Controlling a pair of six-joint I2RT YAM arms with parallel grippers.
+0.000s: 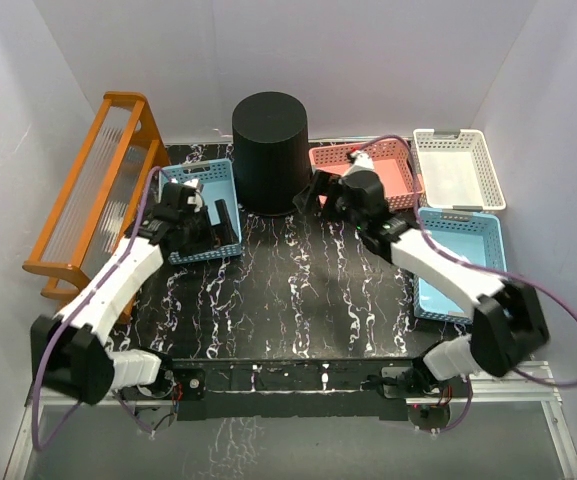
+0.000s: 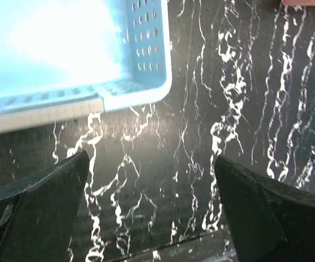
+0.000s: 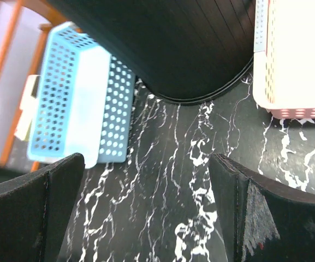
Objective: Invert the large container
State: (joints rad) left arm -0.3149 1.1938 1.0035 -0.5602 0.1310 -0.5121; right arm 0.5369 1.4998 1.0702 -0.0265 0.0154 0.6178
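Observation:
The large container (image 1: 269,150) is a tall black round ribbed bucket. It stands at the back middle of the table with a closed flat face up. In the right wrist view its ribbed side and lower rim (image 3: 179,49) rest on the marbled table just ahead of the fingers. My right gripper (image 1: 311,195) (image 3: 146,185) is open and empty, raised above the table, right of the bucket. My left gripper (image 1: 218,222) (image 2: 152,191) is open and empty, left of the bucket, by the right edge of a blue basket (image 1: 203,180) (image 2: 64,60).
An orange slatted rack (image 1: 93,190) stands at the far left. A pink basket (image 1: 388,170) (image 3: 293,54) lies right of the bucket, a white basket (image 1: 458,170) beyond it, and a second blue basket (image 1: 463,260) at the right edge.

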